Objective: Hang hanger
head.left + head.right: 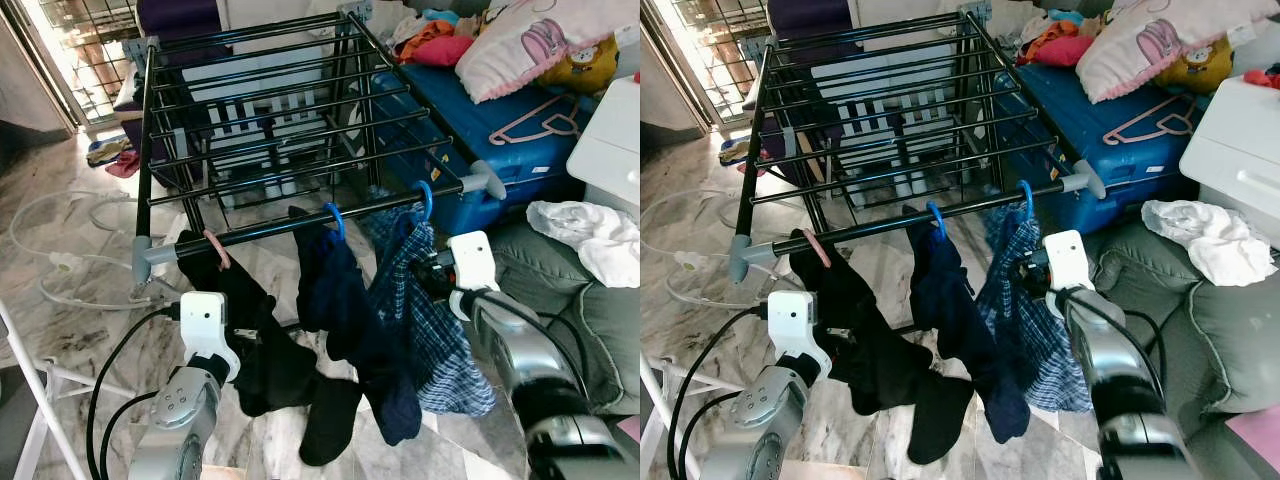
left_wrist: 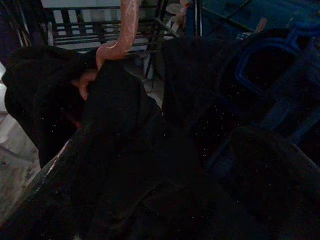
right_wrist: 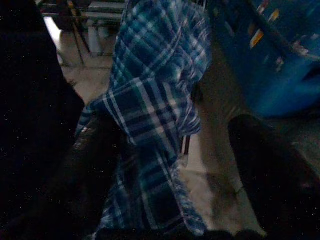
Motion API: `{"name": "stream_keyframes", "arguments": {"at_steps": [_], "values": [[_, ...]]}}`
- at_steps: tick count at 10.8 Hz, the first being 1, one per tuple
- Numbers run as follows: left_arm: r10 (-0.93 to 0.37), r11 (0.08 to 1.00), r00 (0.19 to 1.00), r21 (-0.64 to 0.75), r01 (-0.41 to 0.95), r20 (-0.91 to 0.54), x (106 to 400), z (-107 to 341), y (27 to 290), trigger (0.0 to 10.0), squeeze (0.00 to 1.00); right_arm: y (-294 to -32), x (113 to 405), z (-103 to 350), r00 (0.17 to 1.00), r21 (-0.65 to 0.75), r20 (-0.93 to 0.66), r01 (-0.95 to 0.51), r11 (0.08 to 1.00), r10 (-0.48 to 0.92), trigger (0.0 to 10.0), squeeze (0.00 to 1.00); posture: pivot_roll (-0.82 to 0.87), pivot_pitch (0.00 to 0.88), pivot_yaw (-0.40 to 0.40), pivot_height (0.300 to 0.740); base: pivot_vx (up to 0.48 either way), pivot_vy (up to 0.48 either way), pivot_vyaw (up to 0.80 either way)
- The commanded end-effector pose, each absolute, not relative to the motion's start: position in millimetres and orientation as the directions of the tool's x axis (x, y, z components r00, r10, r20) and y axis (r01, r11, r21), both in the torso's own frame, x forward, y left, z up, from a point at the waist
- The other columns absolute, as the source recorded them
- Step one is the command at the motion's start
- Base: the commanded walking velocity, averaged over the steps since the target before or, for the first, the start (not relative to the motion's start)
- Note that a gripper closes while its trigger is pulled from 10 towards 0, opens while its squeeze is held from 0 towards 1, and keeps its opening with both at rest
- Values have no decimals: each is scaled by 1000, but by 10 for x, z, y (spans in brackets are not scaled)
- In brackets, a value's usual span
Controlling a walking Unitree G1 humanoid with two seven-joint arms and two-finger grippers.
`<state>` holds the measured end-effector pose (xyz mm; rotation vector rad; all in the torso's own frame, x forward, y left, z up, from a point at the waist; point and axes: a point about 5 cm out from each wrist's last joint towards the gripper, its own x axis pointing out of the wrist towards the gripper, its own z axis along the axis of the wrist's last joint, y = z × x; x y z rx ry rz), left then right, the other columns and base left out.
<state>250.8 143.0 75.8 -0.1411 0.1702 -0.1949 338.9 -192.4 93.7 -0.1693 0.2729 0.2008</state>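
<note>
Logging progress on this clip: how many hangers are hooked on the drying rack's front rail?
3: a pink hanger toward the left end, a blue hanger mid-rail, another blue hanger toward the right. A loose pink one lies on the suitcase.

Pink hanger with black garment hooked over drying rack's front rail.

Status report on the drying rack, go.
Left gripper at the black garment on the pink hanger. Right gripper open, beside the plaid shirt on its blue hanger. All three hangers hooked on front rail.
</note>
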Motion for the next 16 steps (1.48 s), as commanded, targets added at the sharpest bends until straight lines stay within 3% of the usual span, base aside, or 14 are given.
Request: {"name": "stream_keyframes", "arguments": {"at_steps": [1, 7, 16], "values": [[-190, 976, 970, -134, 170, -153, 2509, 779, 1471, 10000, 0, -1885, 3390, 1027, 957, -144, -232, -213, 966, 176, 10000, 1000, -71, 0, 107, 740, 0, 0, 0], [-127, 988, 976, -107, 109, -179, 2493, 739, 1534, 10000, 0, -1969, 3085, 1135, 975, -124, -166, -170, 978, 148, 10000, 1000, -87, 0, 98, 740, 0, 0, 0], [-89, 995, 973, -68, 76, -212, 2488, 672, 1507, 10000, 0, -1871, 2996, 1182, 977, -82, -141, -171, 982, 159, 10000, 1000, -95, 0, 97, 740, -28, 0, 0]]}}
